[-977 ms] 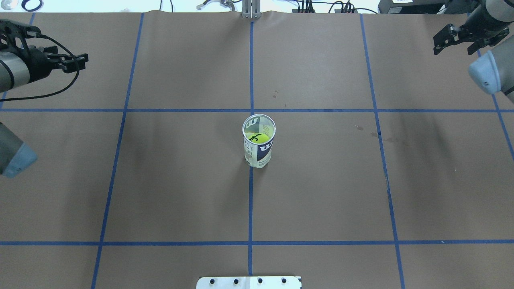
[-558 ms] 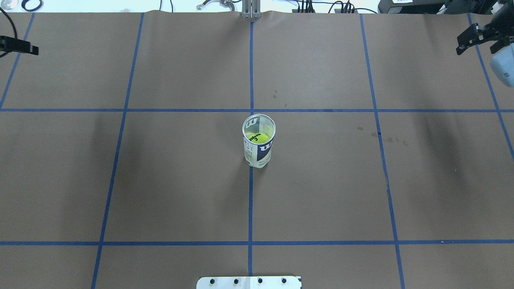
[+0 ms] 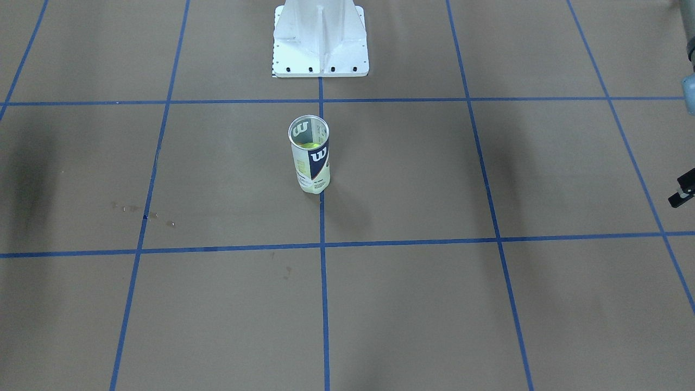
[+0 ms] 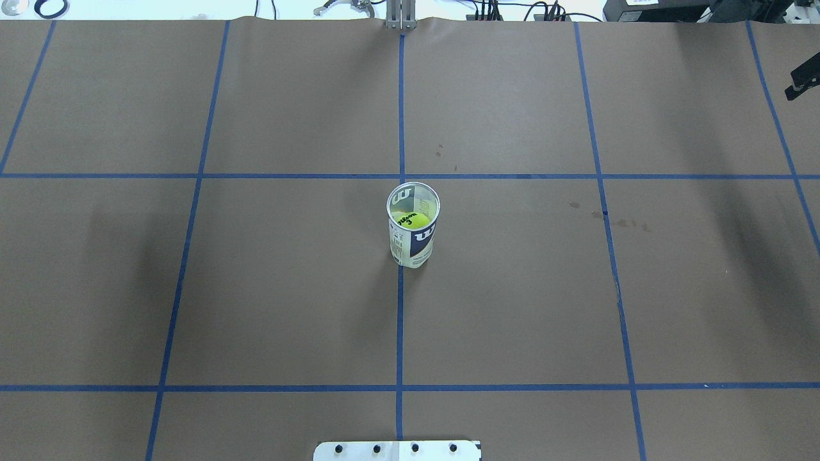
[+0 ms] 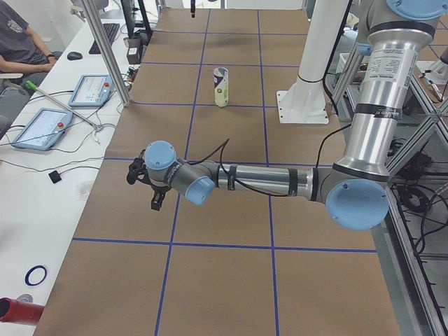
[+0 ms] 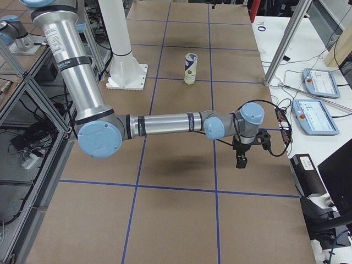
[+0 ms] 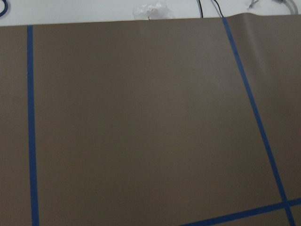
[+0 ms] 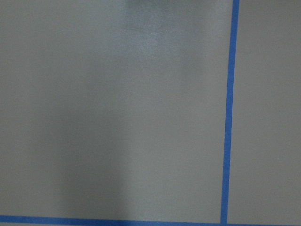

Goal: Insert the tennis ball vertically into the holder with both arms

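The left arm (image 5: 266, 180) lies stretched low over the desk (image 4: 288, 307), a smooth silver tube with grey joints and light-blue caps. Its black left claw (image 5: 148, 187) hangs near the desk's outer end, well apart from the can. Only a sliver of it shows at the edge of the front-facing view, but it stands wide open. The desk is covered in matt brown paper, marked into squares by blue tape (image 4: 288, 175).

In the middle stands the can (image 4: 413, 234), a clear plastic cylinder with a white and navy label, a white "W" and a silver metal rim. It is upright, its long axis vertical and its open mouth pointing straight up. Its foot rests on the centre tape line, between two cross lines and nearer the far one. Inside sits a fuzzy yellow-green ball (image 4: 410, 219) with black print, seen through the mouth. A white metal base plate (image 3: 320, 54) is bolted down on the robot's side of the can.

The right arm (image 6: 165, 122) is also stretched low and level. The black right claw (image 6: 243, 154) points down near the desk's opposite end, well apart from the can. It is wide open.
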